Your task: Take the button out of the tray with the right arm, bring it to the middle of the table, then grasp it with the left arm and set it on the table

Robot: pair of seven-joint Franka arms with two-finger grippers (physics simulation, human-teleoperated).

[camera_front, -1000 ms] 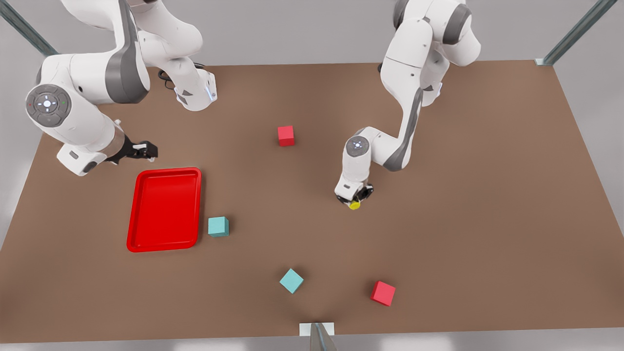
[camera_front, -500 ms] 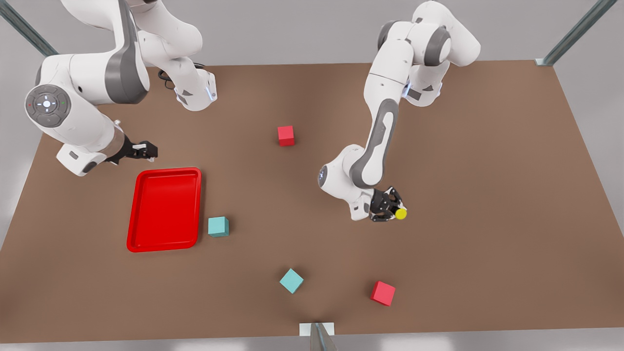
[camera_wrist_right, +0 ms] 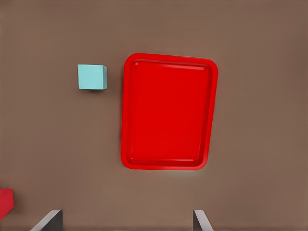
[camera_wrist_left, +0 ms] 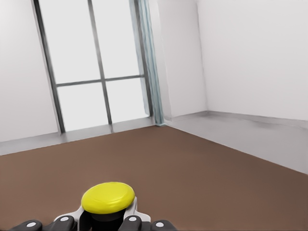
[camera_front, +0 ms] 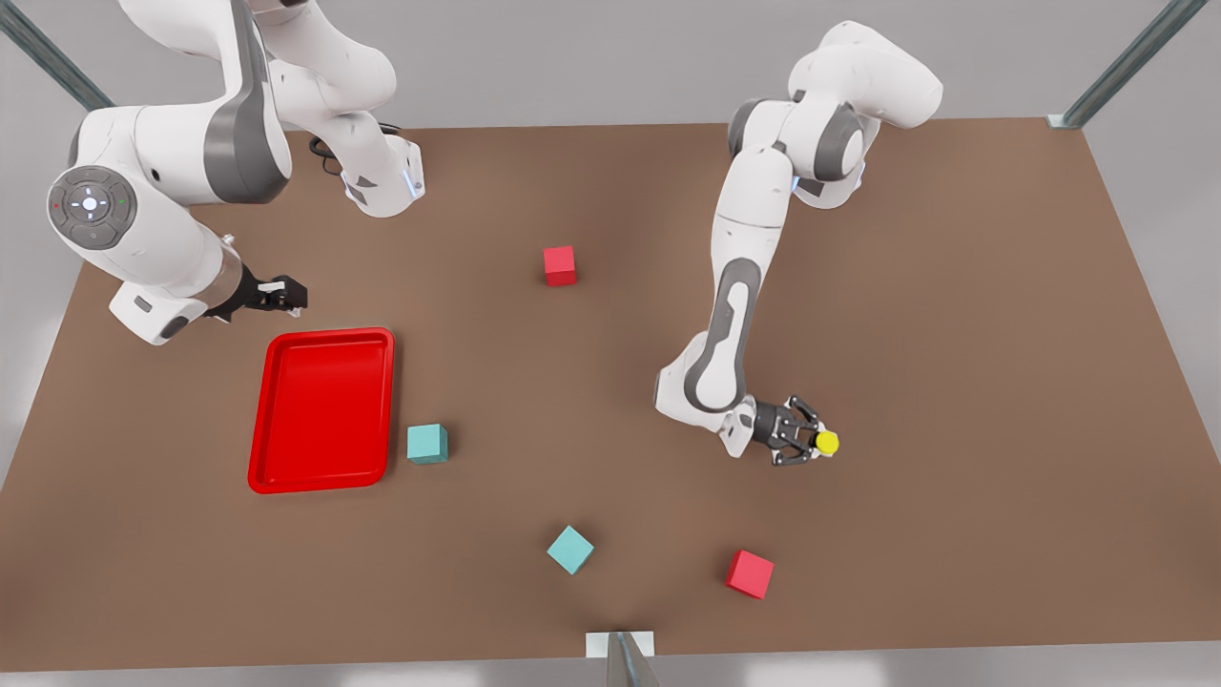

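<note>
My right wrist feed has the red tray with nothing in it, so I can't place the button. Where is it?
Observer: The yellow-capped dark push-button is at the left gripper, over the front view's right half of the flat brown tabletop.
Operator: Gripped, or just lying there?
Observer: Gripped. In the left wrist view the jaws are closed on its dark body, with the yellow cap facing up.
Operator: Anything close to it?
Observer: A red cube sits nearer the table's front edge, well apart from the button.
Operator: And my own gripper?
Observer: The right gripper hovers open just past the far rim of the shallow red rectangular tray, waiting.
</note>
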